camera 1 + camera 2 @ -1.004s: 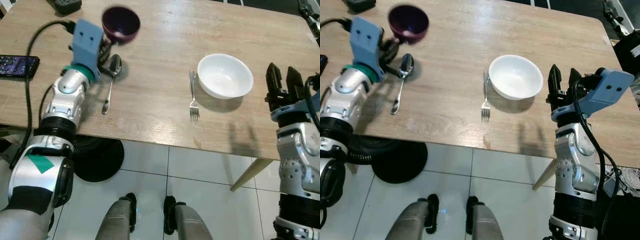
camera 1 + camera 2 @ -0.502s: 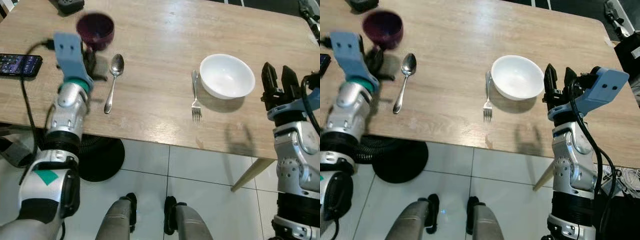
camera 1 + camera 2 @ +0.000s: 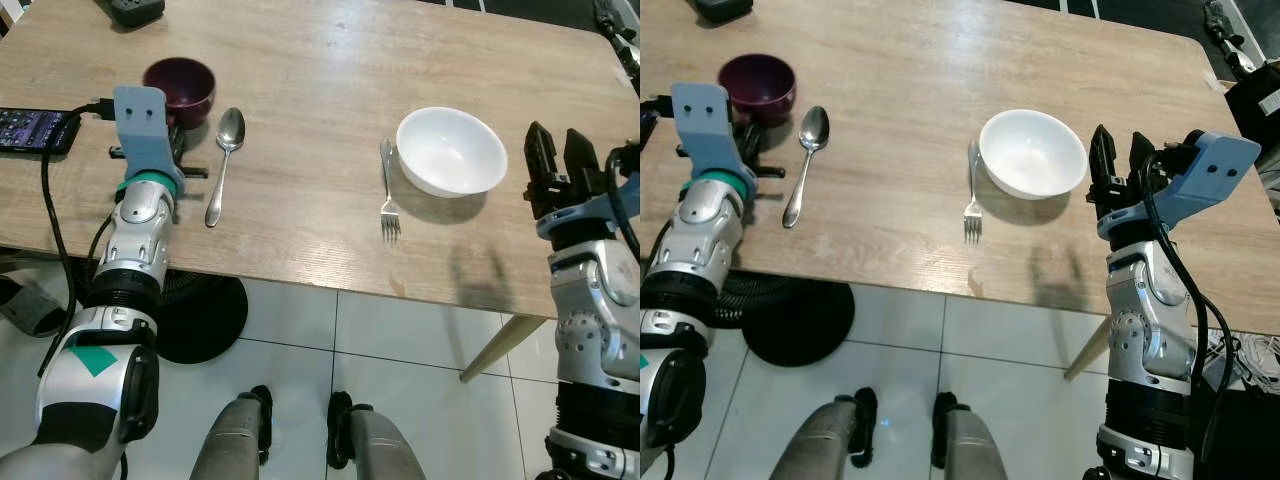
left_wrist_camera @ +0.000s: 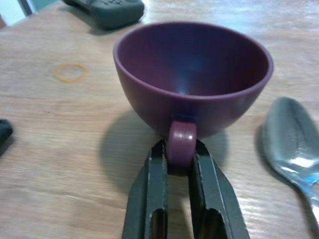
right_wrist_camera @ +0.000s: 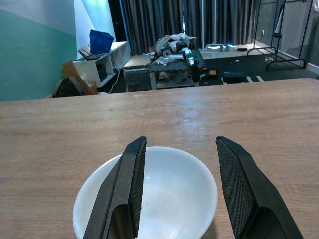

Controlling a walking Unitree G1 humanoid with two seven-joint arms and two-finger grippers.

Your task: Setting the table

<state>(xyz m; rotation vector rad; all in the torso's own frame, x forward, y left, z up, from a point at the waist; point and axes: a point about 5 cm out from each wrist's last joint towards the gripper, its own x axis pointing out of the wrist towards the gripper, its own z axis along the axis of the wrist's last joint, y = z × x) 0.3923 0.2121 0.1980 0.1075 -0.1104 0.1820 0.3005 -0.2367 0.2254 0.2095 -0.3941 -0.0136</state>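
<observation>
On table, left claw (image 4: 180,164) pinching cup handle (image 4: 181,143)

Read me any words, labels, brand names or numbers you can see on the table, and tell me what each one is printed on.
None can be read.
Phone: its lit screen shows small marks, too small and blurred to read.
Remote control: buttons visible, no legible lettering.
Purple cup, spoon, fork, white bowl: no markings.

Two black fingers (image 5: 122,199) spread wide apart, white bowl (image 5: 149,199) on the wooden table (image 5: 60,139) between and beyond them, cluttered room with dark curtains (image 5: 199,22) behind
</observation>
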